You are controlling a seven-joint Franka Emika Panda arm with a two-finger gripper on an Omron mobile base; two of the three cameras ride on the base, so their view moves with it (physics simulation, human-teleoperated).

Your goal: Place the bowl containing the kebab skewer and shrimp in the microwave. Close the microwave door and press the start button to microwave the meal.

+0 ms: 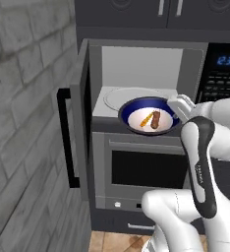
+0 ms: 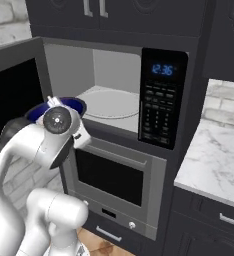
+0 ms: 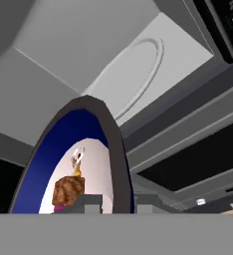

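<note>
Flat, even rendered light with soft shadows; the microwave point(image 1: 146, 74) cavity is bright, cabinets at top dim. Its blue display point(image 2: 162, 69) glows. Edges look slightly soft.

Dark blue bowl point(image 1: 149, 114) (white inside), brown kebab skewer point(image 1: 156, 120), orange shrimp point(image 1: 146, 119).
</note>
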